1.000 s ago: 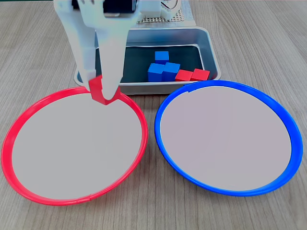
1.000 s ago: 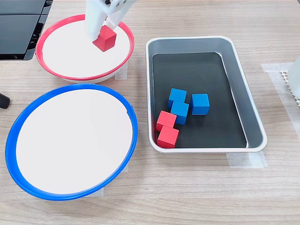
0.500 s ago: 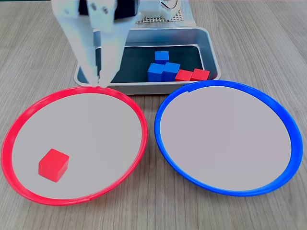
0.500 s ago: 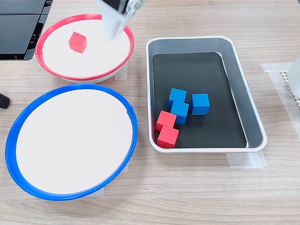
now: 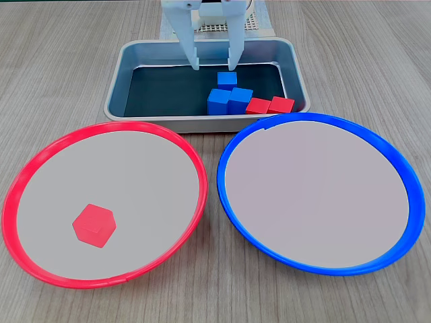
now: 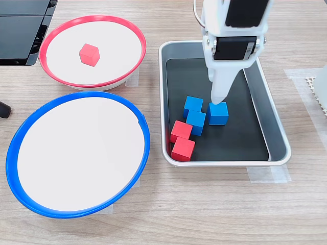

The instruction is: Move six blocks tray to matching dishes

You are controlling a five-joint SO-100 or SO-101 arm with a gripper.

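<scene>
In the grey tray (image 5: 120, 82) (image 6: 263, 118) lie three blue cubes (image 5: 227, 79) (image 6: 218, 113) and two red cubes (image 5: 269, 105) (image 6: 182, 140), bunched at the end nearest the dishes. A third red cube (image 5: 94, 225) (image 6: 89, 54) rests on the pale floor of the red-rimmed dish (image 5: 141, 175) (image 6: 115, 56). The blue-rimmed dish (image 5: 316, 195) (image 6: 76, 153) holds nothing. My gripper (image 5: 213, 66) (image 6: 218, 98) hangs open over the tray, its white fingers (image 5: 193, 62) pointing down just above the blue cubes, with nothing between them.
A white perforated base plate (image 5: 244, 25) (image 6: 320, 89) sits behind the tray under the arm. A black device (image 6: 23, 25) lies beside the red-rimmed dish. Tape patches (image 6: 268, 174) hold the tray and dishes to the wooden table.
The gripper let go of the red cube, which tumbled to rest in the red-rimmed dish. The gripper then swung from that dish to above the tray, open.
</scene>
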